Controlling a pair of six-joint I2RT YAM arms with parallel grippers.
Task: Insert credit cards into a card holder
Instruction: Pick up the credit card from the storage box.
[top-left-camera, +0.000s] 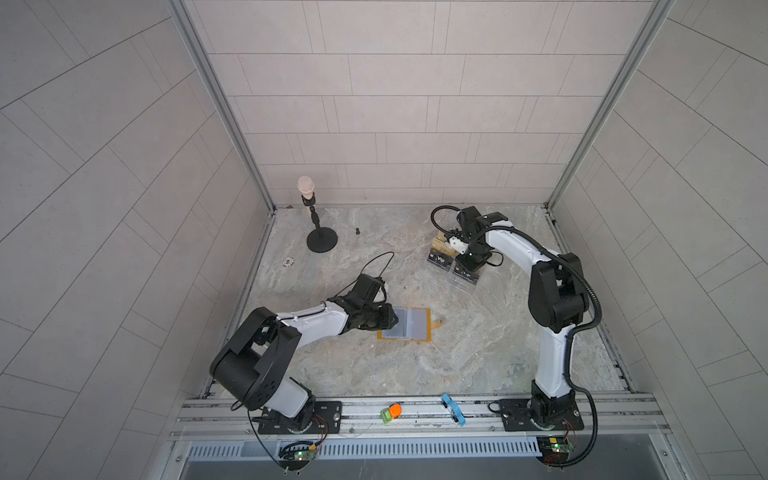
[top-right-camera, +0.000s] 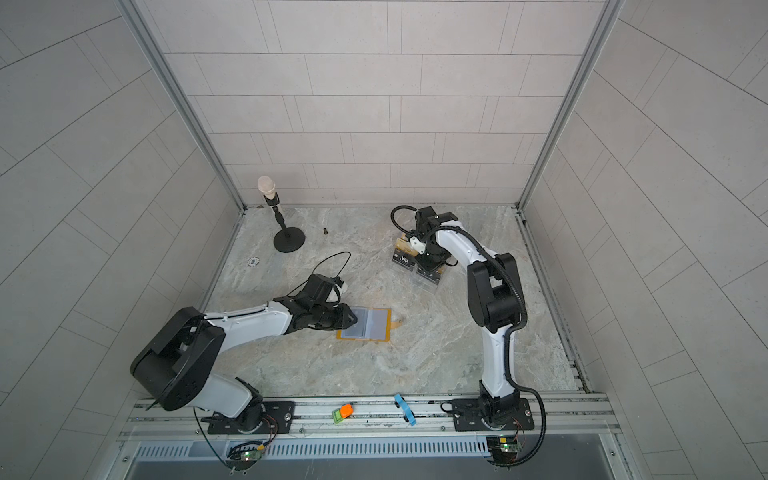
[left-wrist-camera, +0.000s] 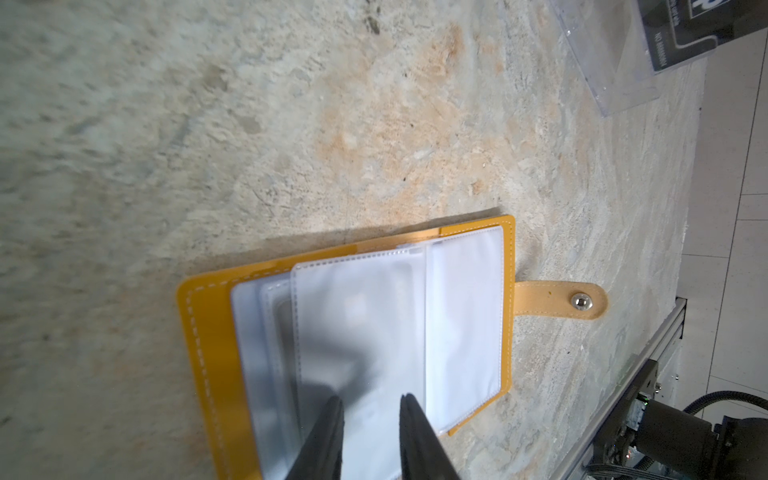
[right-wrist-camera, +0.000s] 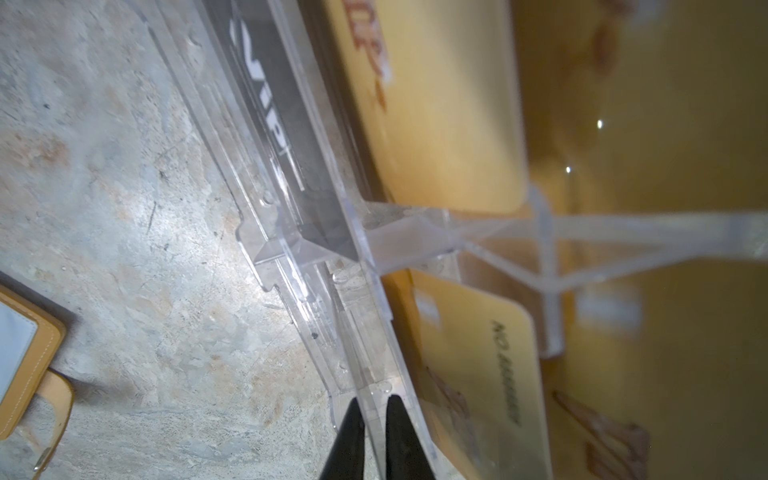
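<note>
The card holder (top-left-camera: 409, 326) (top-right-camera: 370, 322) lies open on the marble table, with its yellow cover (left-wrist-camera: 208, 332) down and its clear sleeves up. My left gripper (top-left-camera: 392, 320) (left-wrist-camera: 372, 409) rests over the left sleeves, its fingers apart and nothing pinched. Black "Vip" credit cards (top-left-camera: 439, 259) (right-wrist-camera: 282, 124) stand in the front tier of a clear acrylic stand (top-left-camera: 461, 286). At the stand's right front slot, my right gripper (top-left-camera: 466, 266) (right-wrist-camera: 374, 405) is nearly closed on a thin upright edge. A black card (top-left-camera: 466, 275) shows just below it.
Gold cards (right-wrist-camera: 449, 124) fill the stand's rear tiers. At the back left are a microphone stand (top-left-camera: 321, 241), a small bolt (top-left-camera: 356, 231) and a round disc (top-left-camera: 287, 261). An orange-green piece (top-left-camera: 392, 412) and a blue piece (top-left-camera: 454, 409) sit on the front rail.
</note>
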